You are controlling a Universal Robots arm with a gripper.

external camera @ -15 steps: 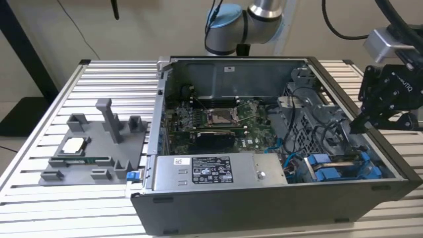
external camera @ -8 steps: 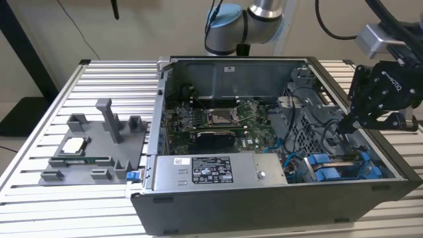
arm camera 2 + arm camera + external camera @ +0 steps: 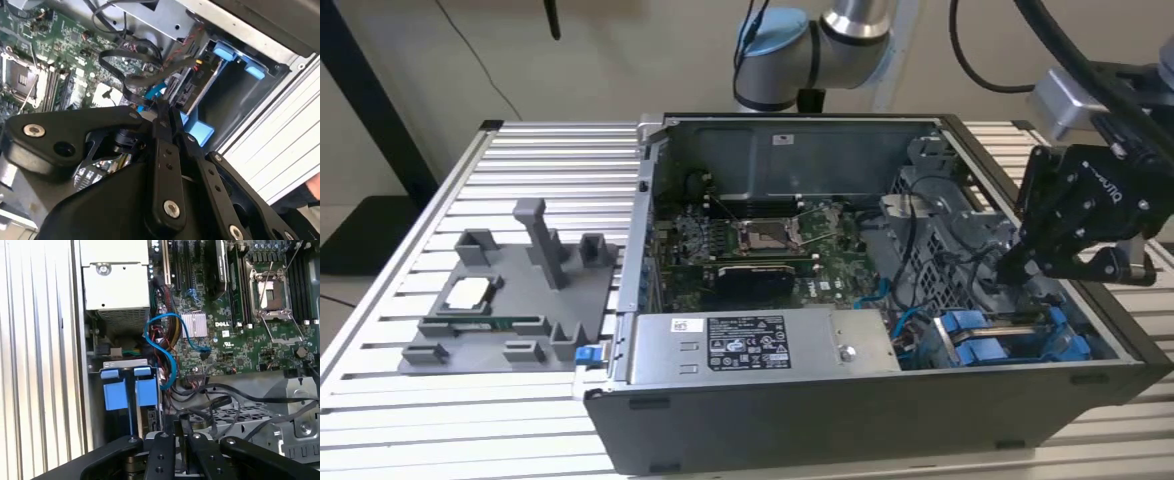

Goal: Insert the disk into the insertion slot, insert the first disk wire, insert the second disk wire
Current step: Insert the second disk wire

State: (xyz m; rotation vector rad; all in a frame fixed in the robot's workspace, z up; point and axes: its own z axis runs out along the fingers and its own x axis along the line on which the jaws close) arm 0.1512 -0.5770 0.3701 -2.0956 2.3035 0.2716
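The disk (image 3: 192,87) sits on edge inside the insertion slot (image 3: 974,340), between bright blue plastic pieces (image 3: 125,390), with its connector end facing my gripper. My gripper (image 3: 1010,268) hangs inside the open computer case just above and behind the slot, at the exterior view's right. Its fingers (image 3: 165,150) meet at the tip (image 3: 162,107), shut on the end of a black flat disk wire (image 3: 120,62) that loops back toward the motherboard. That wire end is a short way from the disk's connectors. A thin blue wire (image 3: 170,345) curves beside the slot.
The grey power-supply box (image 3: 747,345) with a white sticker fills the case's front edge beside the slot. The motherboard (image 3: 761,245) lies behind it with loose cables. A grey fixture (image 3: 507,300) stands on the ribbed table at the exterior view's left.
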